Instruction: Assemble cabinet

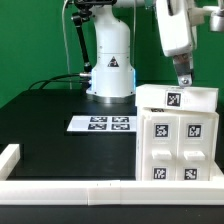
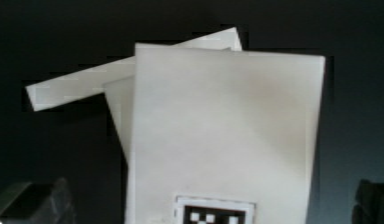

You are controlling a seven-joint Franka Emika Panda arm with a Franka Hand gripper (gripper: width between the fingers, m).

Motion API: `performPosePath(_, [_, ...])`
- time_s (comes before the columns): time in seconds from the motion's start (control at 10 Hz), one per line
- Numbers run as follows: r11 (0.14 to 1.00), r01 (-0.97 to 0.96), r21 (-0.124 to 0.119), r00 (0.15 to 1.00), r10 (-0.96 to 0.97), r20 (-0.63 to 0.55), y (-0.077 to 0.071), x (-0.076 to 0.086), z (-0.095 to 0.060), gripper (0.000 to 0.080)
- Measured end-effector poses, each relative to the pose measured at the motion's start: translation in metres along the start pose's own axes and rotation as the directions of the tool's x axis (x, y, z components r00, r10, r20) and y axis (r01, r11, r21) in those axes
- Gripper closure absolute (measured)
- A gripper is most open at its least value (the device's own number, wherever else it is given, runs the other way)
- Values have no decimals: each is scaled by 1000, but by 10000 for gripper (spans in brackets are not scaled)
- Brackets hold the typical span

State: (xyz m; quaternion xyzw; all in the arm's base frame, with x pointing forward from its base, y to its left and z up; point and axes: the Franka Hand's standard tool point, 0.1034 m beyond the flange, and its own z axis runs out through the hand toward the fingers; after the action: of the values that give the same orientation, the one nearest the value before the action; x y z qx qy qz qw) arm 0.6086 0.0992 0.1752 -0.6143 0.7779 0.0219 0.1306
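Observation:
The cabinet (image 1: 178, 140) is a large white box at the exterior view's right, with black-and-white tags on its front blocks. A white panel (image 1: 176, 97) with one tag lies on its top. My gripper (image 1: 183, 80) hangs just above that panel, near its tag. In the wrist view the white cabinet top (image 2: 224, 120) fills the middle, with a tag (image 2: 215, 212) at the edge and a slanted white panel (image 2: 82, 88) behind it. My gripper (image 2: 203, 205) is open. Its dark fingers (image 2: 32, 200) stand wide apart on either side of the white part, with gaps showing.
The marker board (image 1: 100, 123) lies flat on the black table left of the cabinet. A low white border wall (image 1: 60, 187) runs along the front edge, with a short piece (image 1: 10, 155) at the left. The robot base (image 1: 110, 70) stands behind.

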Motion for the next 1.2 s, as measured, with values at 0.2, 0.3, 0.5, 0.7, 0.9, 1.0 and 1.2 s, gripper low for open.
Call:
performPosePath(0.2, [996,88,-14,996,-88,-4,1,1,2,2])
performPosePath(0.3, [961,270,-55,963,-270,8,1,1,4,2])
performPosePath(0.5, [860,497,-115,867,-496,46,1,-8,-1,2])
performPosePath(0.7, [712,688,-139,724,-685,73,0,-13,-3,2])
performPosePath(0.9, [607,785,-127,618,-780,92,0,-11,-2,2])
performPosePath(1.0, [542,832,-120,554,-827,102,0,-11,-2,2])
performPosePath(1.2, [324,939,-120,338,-933,126,2,-8,-1,2])
